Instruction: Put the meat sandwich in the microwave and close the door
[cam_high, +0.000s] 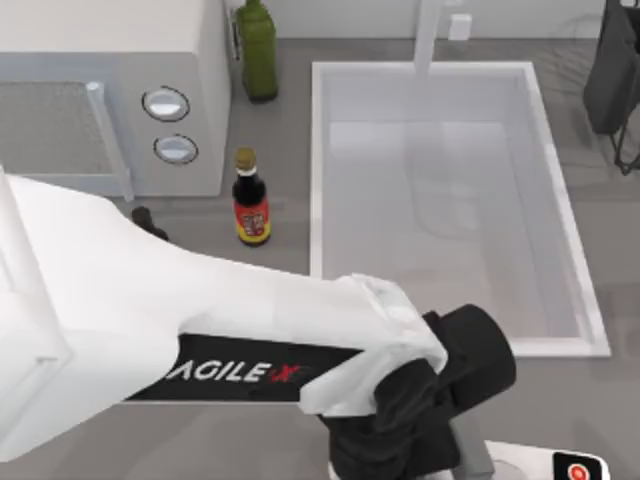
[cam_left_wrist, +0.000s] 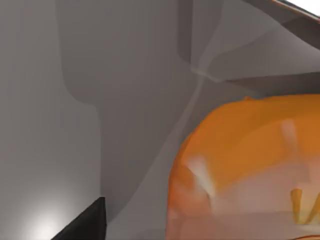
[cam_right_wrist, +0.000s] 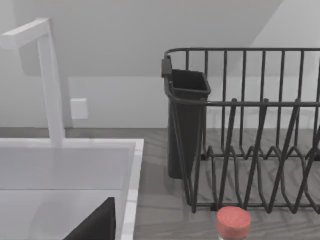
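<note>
Left arm low over counter, sauce bottle beside microwave

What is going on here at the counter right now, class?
The left arm reaches across the counter toward the near edge, its gripper low over the meat sandwich, which looms close in the left wrist view. The microwave sits at the far left with its door shut. The right arm is parked at the near edge, facing the dish rack.

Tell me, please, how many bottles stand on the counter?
3: a green bottle behind the microwave's right corner, a dark sauce bottle in front of it, and a red-capped bottle in front of the dish rack. The left arm may hide others.
</note>
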